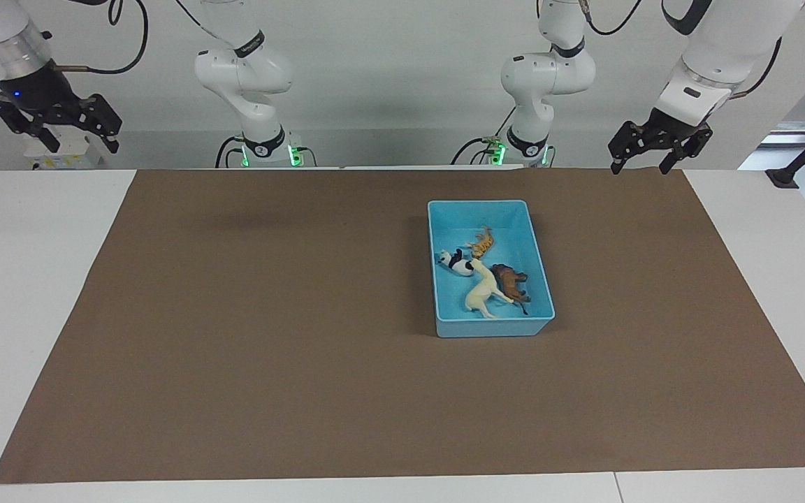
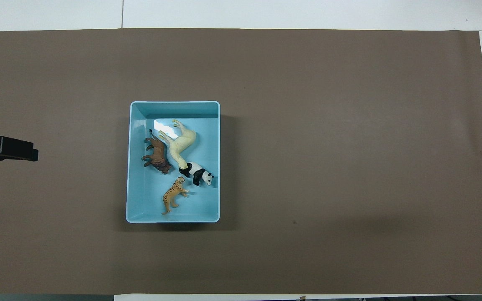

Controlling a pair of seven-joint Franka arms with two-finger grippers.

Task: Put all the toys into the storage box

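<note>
The light blue storage box [image 1: 476, 204] sits on the brown mat, toward the left arm's end of the table. All four toys lie inside it: the orange tiger [image 1: 483, 243], the panda [image 1: 455, 262], the cream horse [image 1: 483, 288] and the brown lion [image 1: 511, 279]. The overhead view shows the box [image 2: 149, 202] with the tiger [image 2: 175, 194], panda [image 2: 197, 172], horse [image 2: 182, 144] and lion [image 2: 157, 155]. My left gripper [image 1: 640, 168] hangs open and empty over the mat's left end. My right gripper [image 1: 81, 143] hangs open and empty, raised at its own end.
A brown mat [image 1: 270, 335] covers most of the white table [image 1: 25, 279]. The left gripper's tip [image 2: 15, 149] shows at the edge of the overhead view.
</note>
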